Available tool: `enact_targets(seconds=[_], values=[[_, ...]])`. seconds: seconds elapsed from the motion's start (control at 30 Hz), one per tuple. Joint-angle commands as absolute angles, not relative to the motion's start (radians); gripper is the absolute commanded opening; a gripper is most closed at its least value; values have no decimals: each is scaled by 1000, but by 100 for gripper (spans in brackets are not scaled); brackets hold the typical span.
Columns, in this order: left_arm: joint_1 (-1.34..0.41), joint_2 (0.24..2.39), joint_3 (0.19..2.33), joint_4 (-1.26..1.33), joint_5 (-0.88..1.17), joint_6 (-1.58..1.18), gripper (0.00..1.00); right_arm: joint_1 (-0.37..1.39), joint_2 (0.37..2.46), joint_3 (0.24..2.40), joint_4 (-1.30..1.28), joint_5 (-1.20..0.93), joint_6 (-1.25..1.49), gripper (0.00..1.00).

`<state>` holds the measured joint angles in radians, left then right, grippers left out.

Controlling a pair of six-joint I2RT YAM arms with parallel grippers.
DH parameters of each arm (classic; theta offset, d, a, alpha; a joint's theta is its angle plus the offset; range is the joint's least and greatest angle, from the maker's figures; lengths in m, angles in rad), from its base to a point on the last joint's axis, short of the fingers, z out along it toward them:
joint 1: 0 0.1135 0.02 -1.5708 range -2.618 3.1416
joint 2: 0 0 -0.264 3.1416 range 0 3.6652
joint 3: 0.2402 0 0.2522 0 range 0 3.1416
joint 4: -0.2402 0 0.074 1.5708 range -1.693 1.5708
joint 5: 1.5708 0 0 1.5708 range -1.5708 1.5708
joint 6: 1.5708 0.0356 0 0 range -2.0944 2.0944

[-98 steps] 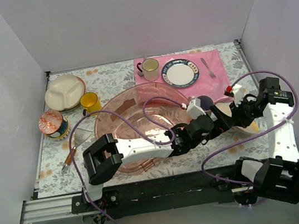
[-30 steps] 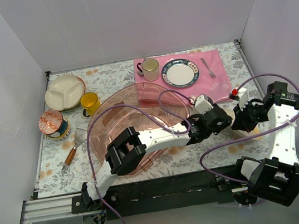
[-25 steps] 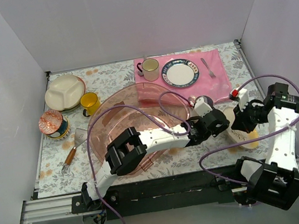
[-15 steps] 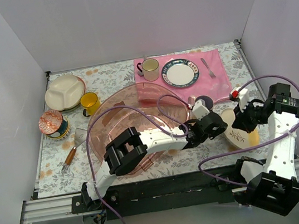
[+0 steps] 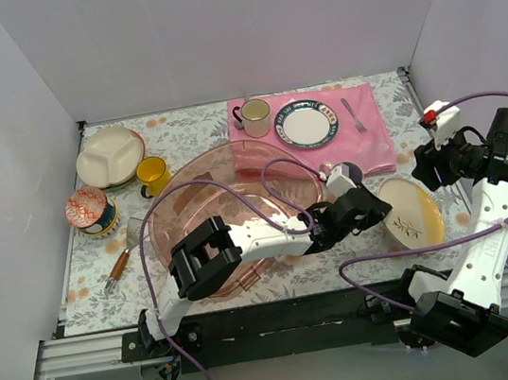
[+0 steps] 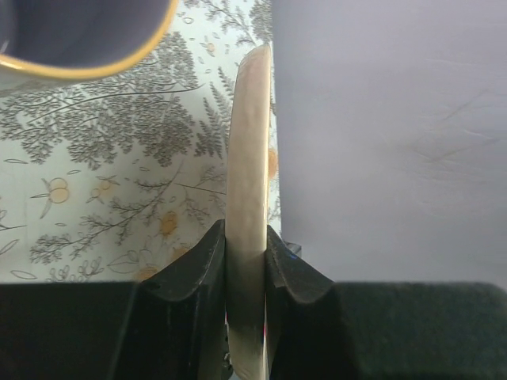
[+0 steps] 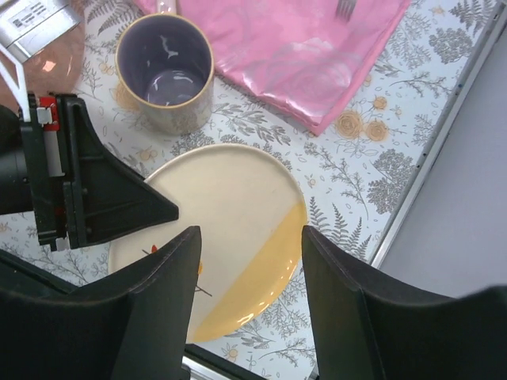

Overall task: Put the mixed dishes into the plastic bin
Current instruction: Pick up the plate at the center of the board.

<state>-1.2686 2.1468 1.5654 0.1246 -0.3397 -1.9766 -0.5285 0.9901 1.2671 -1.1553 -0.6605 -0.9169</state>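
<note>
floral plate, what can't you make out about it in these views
Left wrist: cream floral plate is edge-on, face hidden; left jaws cover its lower rim.
Right wrist: right jaws block most of its pattern and near rim.
Top external: pattern too small to read; left jaws cover the gripped rim.

My left arm (image 5: 262, 244) and right arm (image 5: 489, 226) are smooth white shells jointed with chunky black blocks, and each has a looping purple cable (image 5: 488, 95). My left pincer (image 6: 245, 233) and right pincer (image 7: 249, 233) end in matte black, wedge-shaped fingers (image 6: 194, 277). A small red cap (image 5: 431, 113) tops the white box at my right wrist.
</note>
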Motion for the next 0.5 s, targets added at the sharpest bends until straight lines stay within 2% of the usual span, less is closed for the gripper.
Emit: enact_targets(seconds=[0.0, 0.47], values=[[-1262, 1956, 1594, 334, -305, -2247, 0, -549, 1003, 1341, -1115, -710, -847, 62], [-1252, 1763, 1493, 362, -316, -2036, 0, -571, 1035, 1512, -1256, -960, -818, 69]])
